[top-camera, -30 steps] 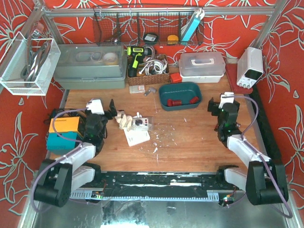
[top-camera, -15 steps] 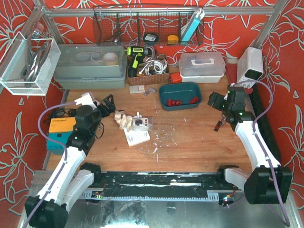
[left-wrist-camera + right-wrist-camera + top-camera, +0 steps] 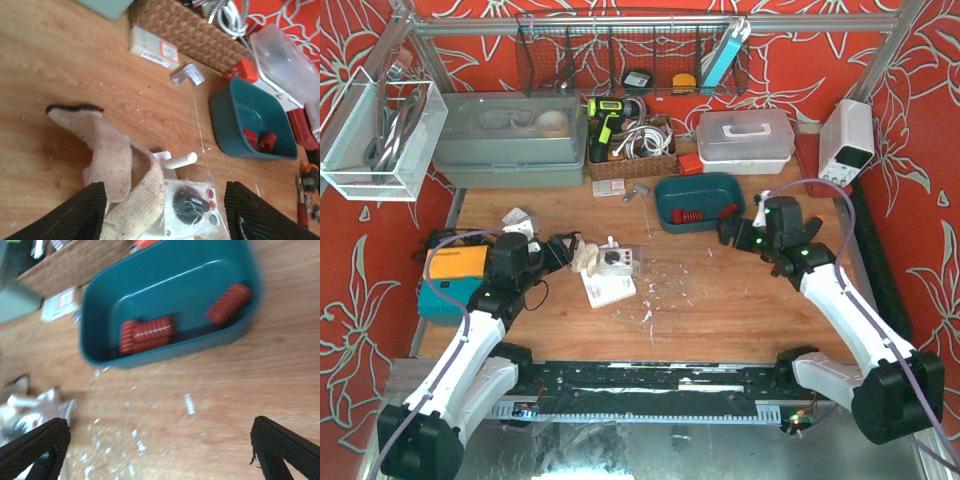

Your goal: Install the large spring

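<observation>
Finding right gripper (image 3: 160, 436) spread wide and empty beside teal tray (image 3: 167, 354) holding red springs (image 3: 147, 333); finding left gripper (image 3: 165, 201) likewise spread, empty, over glove (image 3: 125, 170) on bench (image 3: 720, 300).

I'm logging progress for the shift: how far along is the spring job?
Nothing looks done yet. The red springs lie in the teal bin; none is picked up. In hand: the right gripper is open and empty, facing the bin; the left gripper is open by the cloth and bagged part. Left: picking out the large one and installing it.
</observation>
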{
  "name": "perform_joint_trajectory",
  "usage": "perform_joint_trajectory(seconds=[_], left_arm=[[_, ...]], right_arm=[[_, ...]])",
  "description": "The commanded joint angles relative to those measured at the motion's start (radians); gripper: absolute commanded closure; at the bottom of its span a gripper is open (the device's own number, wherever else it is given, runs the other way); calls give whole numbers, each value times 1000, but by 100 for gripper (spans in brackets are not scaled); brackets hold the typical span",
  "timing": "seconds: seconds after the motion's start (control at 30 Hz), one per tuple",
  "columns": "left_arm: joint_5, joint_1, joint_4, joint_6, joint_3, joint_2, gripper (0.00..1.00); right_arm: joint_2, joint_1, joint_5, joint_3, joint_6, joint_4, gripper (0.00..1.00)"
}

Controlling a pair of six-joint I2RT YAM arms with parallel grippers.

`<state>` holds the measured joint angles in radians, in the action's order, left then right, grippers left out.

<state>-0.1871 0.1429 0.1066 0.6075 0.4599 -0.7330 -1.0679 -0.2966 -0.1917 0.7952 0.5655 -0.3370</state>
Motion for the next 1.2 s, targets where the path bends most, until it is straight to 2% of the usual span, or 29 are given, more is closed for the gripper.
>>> perform_joint_trajectory(seconds=[0.0,0.1,0.2,0.3,0.47,0.63,1.03,1.1,1.17], left_arm=[[27,11,10,-8,4,-58,38],[67,40,10,-14,6,-96,49],[153,103,27,-16,24,-124,53],[248,178,62,-21,65,-166,52],[320,232,87,-27,96,-222,47],[372,241,92,-39,98,-244,42],[337,242,59,-53,89,-329,35],[329,242,56,-49,88,-333,37],[325,242,54,-48,88,-328,43]], right_arm=[[27,-149,36,-34,-73,23,1],[54,-231,78,-93,-102,87,1],[44,-329,160,-130,-150,123,1],[-9,-425,285,-110,-197,90,1],[-18,-510,329,-141,-229,178,1],[-31,-523,383,-179,-208,224,1],[-12,-524,463,-205,-191,234,1],[-8,-525,469,-208,-191,236,1],[-3,-525,469,-209,-193,236,1]])
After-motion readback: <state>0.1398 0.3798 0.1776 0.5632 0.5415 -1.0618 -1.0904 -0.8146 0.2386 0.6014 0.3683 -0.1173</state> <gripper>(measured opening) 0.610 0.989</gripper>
